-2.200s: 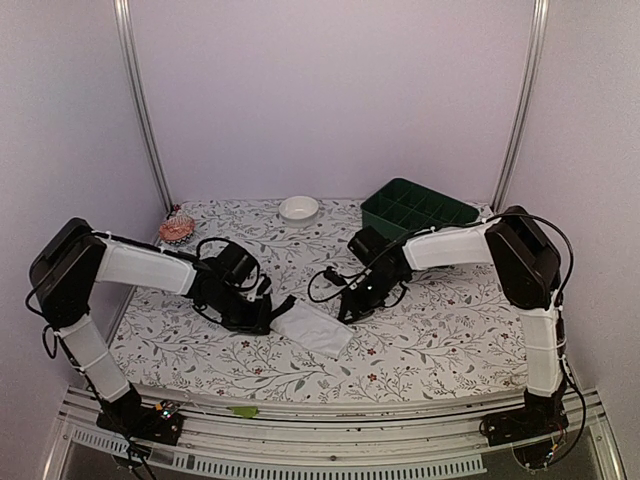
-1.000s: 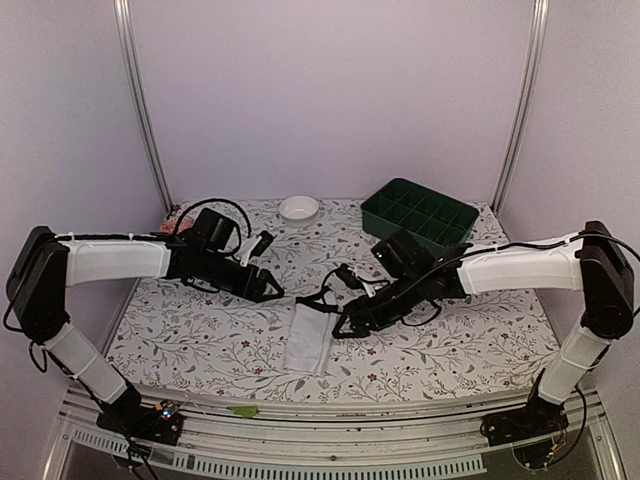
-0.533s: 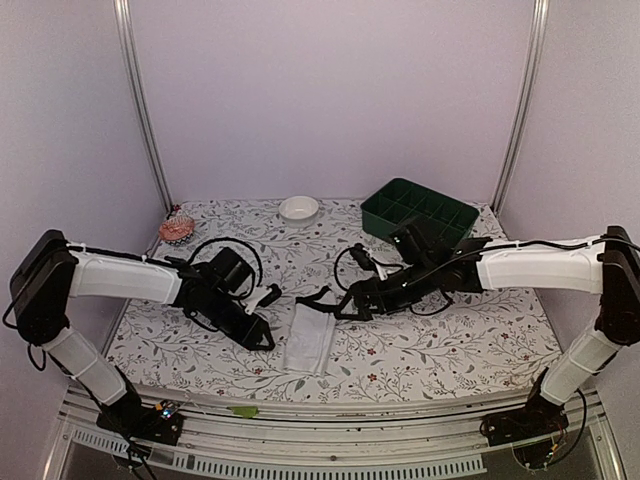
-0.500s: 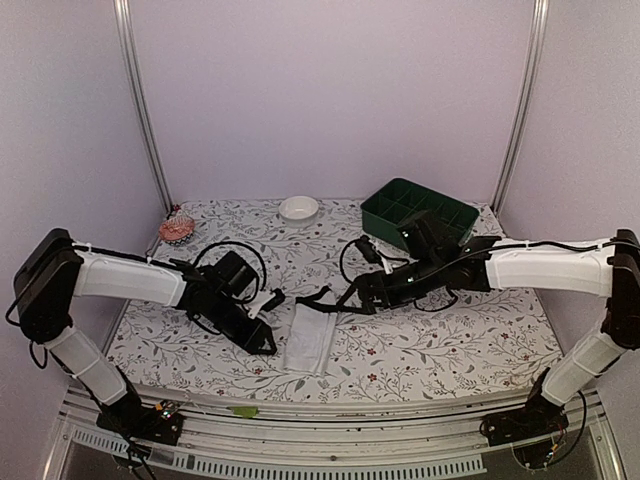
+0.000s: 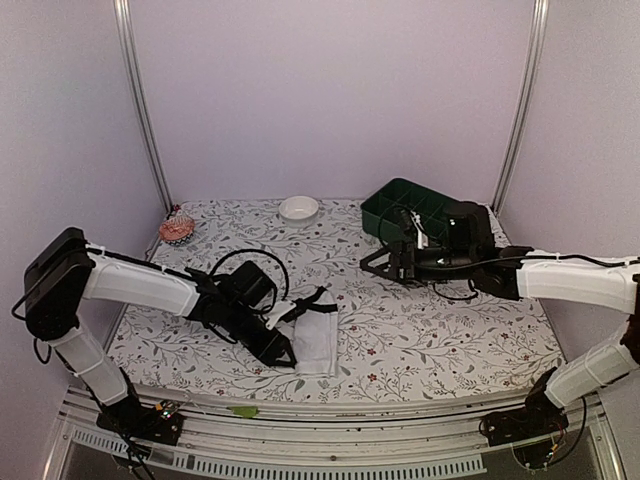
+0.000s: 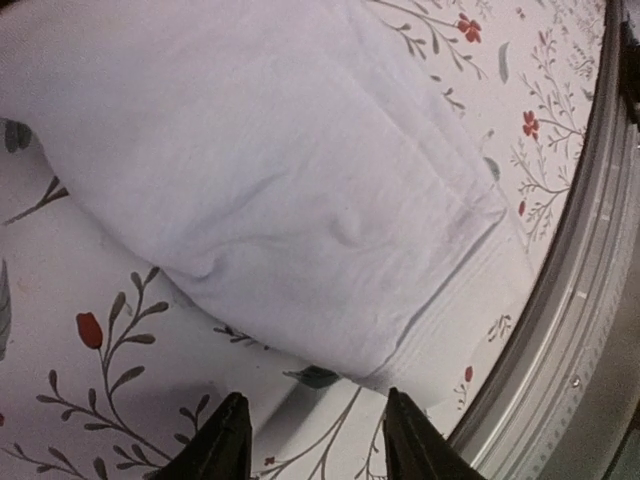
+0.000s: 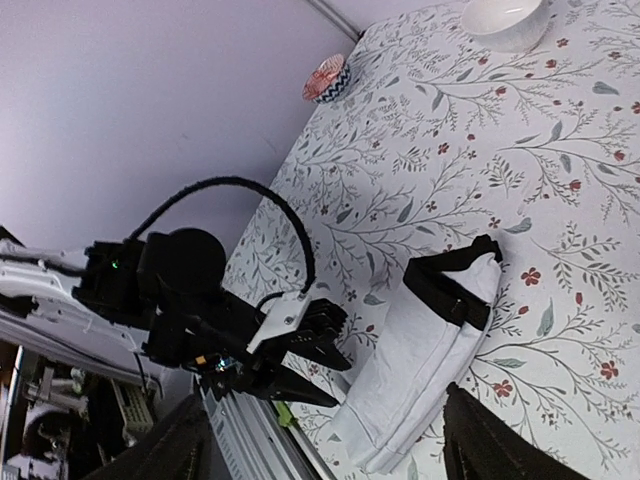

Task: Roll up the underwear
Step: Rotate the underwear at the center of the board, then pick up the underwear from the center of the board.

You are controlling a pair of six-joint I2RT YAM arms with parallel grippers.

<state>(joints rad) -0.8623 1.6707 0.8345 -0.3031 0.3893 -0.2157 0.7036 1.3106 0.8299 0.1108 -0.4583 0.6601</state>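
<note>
the underwear (image 5: pixel 318 340) lies folded into a narrow strip on the floral worktop (image 5: pixel 450 330), near the front edge and left of centre. its black waistband (image 5: pixel 312 300) is at the far end and the white hem is nearest the arms.

the left hand (image 5: pixel 282 350) is down low at the near-left corner of that strip. from that i'd call this the very start of the roll: the fold is made, and no turn of fabric is wound yet. the left hand's jaws stand partly apart and hold nothing. the right hand (image 5: pixel 385 262) hangs well apart from the cloth, over by the green compartment tray (image 5: pixel 380 215), jaws wide and empty too.

next move, as i read it: the left hand needs to slide in, nip the near hem through all its layers and tip it over toward the waistband. the right hand probably has to come across to stop the strip skidding.

the left wrist view gives what the overhead can't:
- the fingertips (image 6: pixel 232 440) sit just short of the stitched hem, with bare worktop in the gap between them
- soft wrinkles show in the layers
- the metal front rail (image 6: pixel 590 300) is close by

the right wrist view looks in from the right side. it shows the waistband wrapping the strip's end with a black loop sticking out. the white bowl (image 7: pixel 505 20) and a small patterned dish (image 7: pixel 327 78) sit far back.
</note>
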